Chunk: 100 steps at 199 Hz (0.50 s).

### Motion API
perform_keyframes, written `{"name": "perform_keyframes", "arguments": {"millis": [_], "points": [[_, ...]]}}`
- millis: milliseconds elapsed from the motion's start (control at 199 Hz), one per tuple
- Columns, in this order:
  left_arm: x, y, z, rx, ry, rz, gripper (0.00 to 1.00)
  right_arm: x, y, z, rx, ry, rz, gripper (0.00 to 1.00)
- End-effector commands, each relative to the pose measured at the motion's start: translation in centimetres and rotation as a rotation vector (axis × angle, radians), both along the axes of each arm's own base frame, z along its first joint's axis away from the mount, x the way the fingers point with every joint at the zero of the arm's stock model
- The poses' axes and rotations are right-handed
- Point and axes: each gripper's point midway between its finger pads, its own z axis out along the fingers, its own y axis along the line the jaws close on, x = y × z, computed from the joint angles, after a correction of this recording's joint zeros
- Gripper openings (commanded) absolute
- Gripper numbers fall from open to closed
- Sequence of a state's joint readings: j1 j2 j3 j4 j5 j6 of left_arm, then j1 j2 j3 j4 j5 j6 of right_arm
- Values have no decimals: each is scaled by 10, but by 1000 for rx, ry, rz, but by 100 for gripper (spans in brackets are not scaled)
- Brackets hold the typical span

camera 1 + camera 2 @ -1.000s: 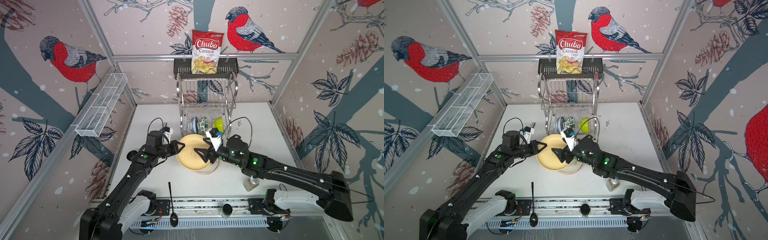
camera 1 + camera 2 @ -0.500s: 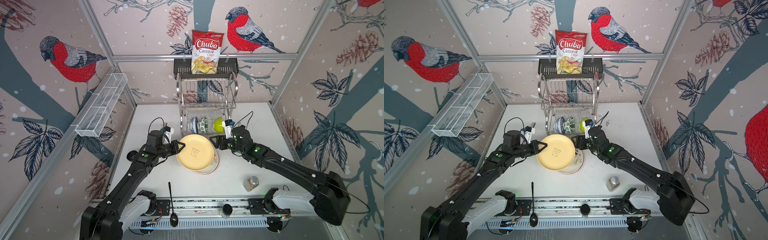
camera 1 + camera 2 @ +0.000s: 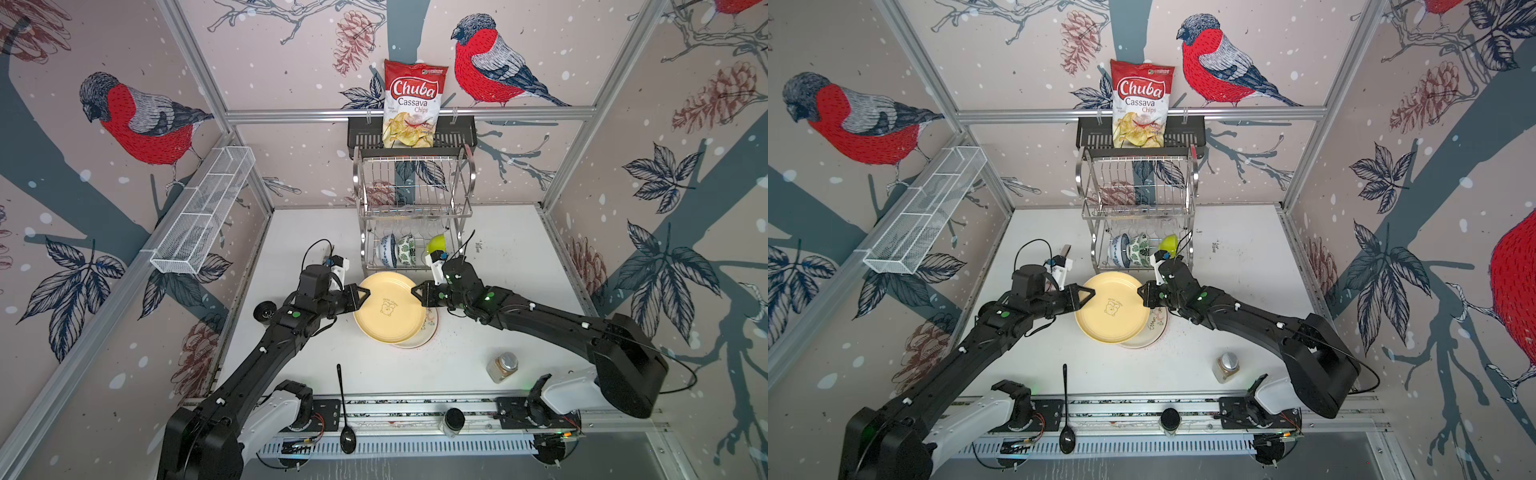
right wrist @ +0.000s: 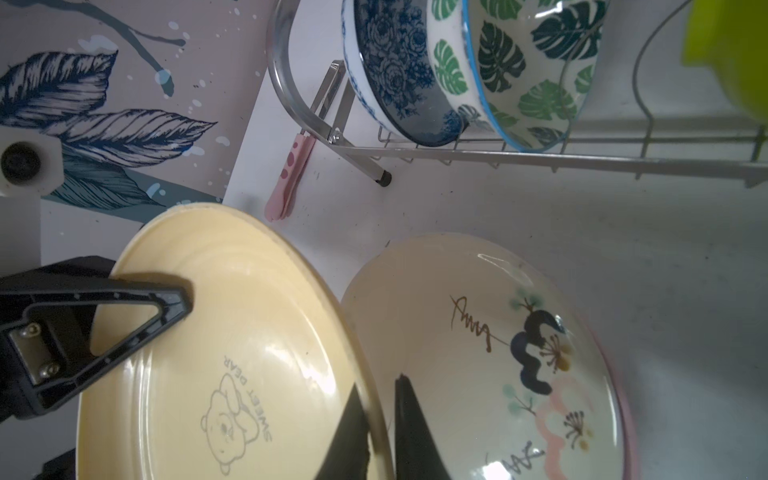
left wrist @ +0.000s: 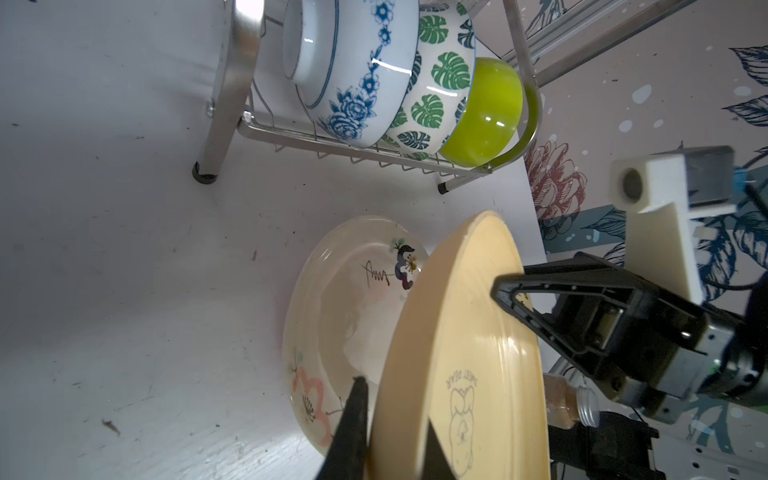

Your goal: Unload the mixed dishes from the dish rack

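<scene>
The yellow plate [image 3: 388,316] hangs tilted over the cream doodled plate [image 3: 424,338], which lies on the table with a pink rim showing along its edge. My left gripper [image 3: 361,296] is shut on the yellow plate's left rim. My right gripper [image 3: 417,291] is shut on its right rim; in the right wrist view its fingers [image 4: 353,415] pinch the rim. Behind stands the dish rack [image 3: 415,187]. Its lower tier holds a blue-white bowl [image 3: 387,249], a green-leaf bowl [image 3: 405,249] and a lime bowl [image 3: 436,243], all on edge.
A spice jar [image 3: 503,365] stands at the front right, a black spoon [image 3: 345,407] lies at the front, and a black-lidded jar [image 3: 453,419] sits on the rail. A chips bag [image 3: 413,104] stands on the black shelf above the rack. A white mesh basket [image 3: 208,208] hangs left.
My right gripper has come down from above the plate to its right rim and has shut on it. The left gripper has kept its hold without moving.
</scene>
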State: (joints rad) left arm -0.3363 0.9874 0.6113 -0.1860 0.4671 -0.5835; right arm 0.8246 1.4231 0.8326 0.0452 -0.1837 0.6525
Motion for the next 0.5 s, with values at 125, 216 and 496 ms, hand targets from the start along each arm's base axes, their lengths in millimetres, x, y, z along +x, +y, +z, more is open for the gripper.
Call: {"name": "perform_keyframes", "arguments": {"millis": [125, 216, 496], "points": [[9, -15, 4, -58, -89, -11, 0, 6, -19, -9, -7, 5, -120, 2], [4, -24, -4, -61, -97, -12, 0, 4, -23, -13, -8, 9, -129, 0], [11, -43, -21, -9, -134, -8, 13, 12, -45, -31, -68, -26, -192, 0]]}}
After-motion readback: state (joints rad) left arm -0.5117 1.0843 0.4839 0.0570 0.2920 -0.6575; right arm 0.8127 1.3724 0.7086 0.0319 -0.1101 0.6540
